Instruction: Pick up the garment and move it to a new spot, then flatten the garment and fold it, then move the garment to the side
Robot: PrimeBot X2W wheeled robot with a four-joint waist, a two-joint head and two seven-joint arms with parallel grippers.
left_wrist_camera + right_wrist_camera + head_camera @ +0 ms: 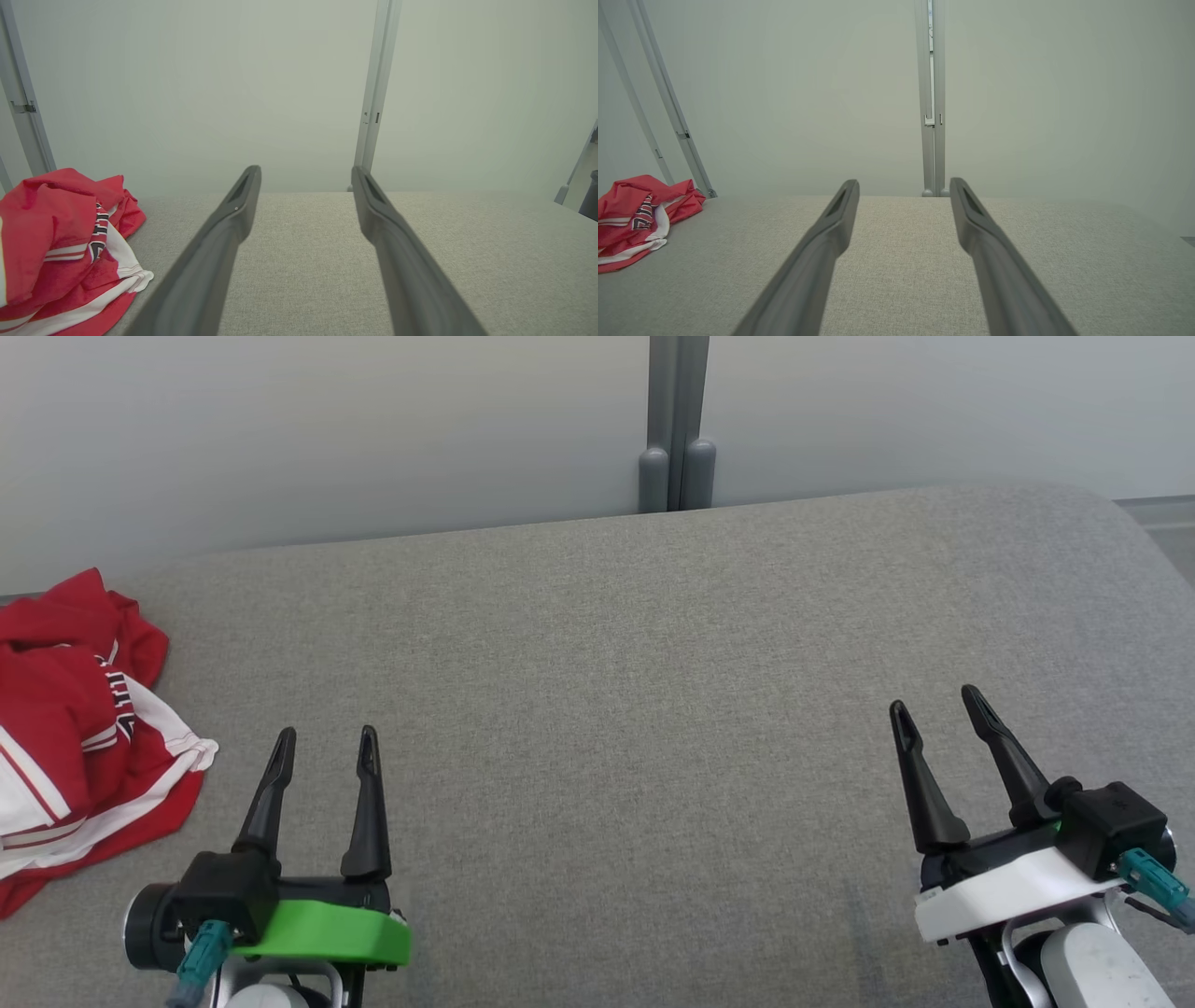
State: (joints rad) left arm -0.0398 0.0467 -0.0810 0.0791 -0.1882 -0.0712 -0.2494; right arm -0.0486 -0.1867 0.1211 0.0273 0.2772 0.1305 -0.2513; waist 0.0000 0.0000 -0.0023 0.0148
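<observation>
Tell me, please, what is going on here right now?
A crumpled red and white garment lies untouched at the left end of a grey fabric-covered surface. The robot's left gripper and right gripper are both open and empty; the left one is nearer the garment. The pick-up has not yet begun.

Light: bright, diffuse around the grey post (677, 425).
Shadows: faint, soft below the post.
Blur: fingers' (205, 261) near ends.
Edges: rails (671, 102) left of post lean.
</observation>
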